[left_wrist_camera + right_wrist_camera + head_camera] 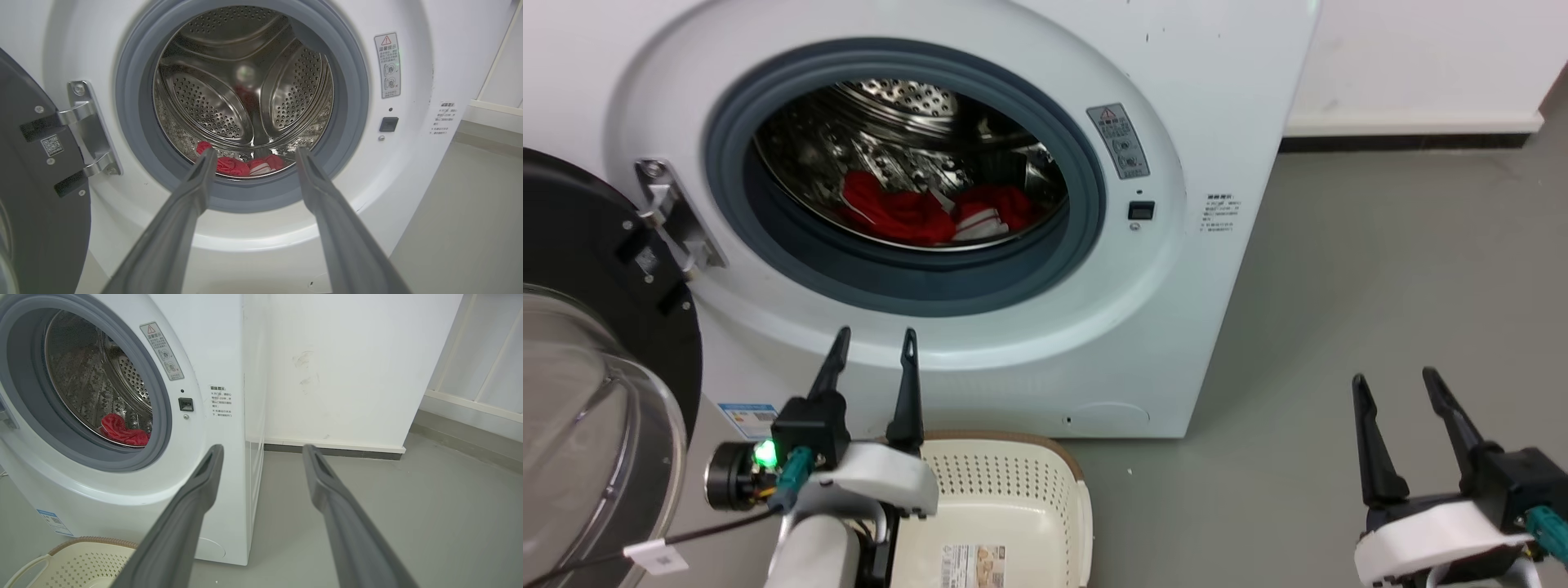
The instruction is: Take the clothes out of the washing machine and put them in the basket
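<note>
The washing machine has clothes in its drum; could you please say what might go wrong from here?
The clothes lie low at the drum's bottom, behind the rubber rim; the left gripper, jaws open, may catch that rim going in. The red pieces lie bunched, so one grab may drag several and drop some beside the basket.
</note>
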Robot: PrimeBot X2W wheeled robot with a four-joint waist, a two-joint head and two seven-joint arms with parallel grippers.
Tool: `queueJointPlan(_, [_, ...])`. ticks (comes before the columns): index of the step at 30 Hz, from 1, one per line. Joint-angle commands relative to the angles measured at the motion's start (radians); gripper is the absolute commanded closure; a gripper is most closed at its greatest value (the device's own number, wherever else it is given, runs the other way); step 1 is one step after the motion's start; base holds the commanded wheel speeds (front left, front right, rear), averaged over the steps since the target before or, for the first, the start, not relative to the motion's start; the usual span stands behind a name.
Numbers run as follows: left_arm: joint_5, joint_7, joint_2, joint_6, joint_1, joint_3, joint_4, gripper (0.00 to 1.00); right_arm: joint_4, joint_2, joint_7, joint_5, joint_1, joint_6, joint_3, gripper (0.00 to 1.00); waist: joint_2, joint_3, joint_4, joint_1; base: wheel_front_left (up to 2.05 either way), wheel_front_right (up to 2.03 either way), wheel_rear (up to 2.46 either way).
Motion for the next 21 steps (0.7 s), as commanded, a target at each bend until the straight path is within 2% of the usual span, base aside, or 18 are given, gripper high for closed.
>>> queueJointPlan(1, [0.006, -0.003, 0.009, 0.011, -0.043, 0.012, 0.011, 0.00, -0.022, -0.001, 0.001, 0.005, -0.029, -0.001, 0.007, 0.00, -0.0001, 0.046, -0.024, 0.0000, 0.00, 0.00, 0.00])
queueJointPlan(7, [0.018, -0.002, 0.032, 0.033, -0.153, 0.033, 0.062, 0.00, -0.064, -0.001, -0.011, 0.012, -0.082, -0.001, 0.027, 0.00, -0.0001, 0.167, -0.080, 0.0000, 0.00, 0.00, 0.00])
queueJointPlan(11, [0.032, 0.008, 0.068, 0.045, -0.244, 0.046, 0.104, 0.00, -0.074, -0.001, -0.029, 0.029, -0.129, -0.001, 0.047, 0.00, -0.0001, 0.262, -0.126, 0.0000, 0.00, 0.00, 0.00])
queueJointPlan(15, [0.051, 0.036, 0.115, 0.053, -0.336, 0.054, 0.141, 0.00, -0.068, -0.001, -0.053, 0.045, -0.173, -0.001, 0.067, 0.00, -0.0001, 0.351, -0.168, 0.0000, 0.00, 0.00, 0.00])
queueJointPlan(21, [0.084, 0.099, 0.205, 0.041, -0.482, 0.056, 0.204, 0.00, -0.038, 0.000, -0.090, 0.074, -0.234, -0.001, 0.097, 0.00, -0.0001, 0.448, -0.229, 0.0000, 0.00, 0.00, 0.00])
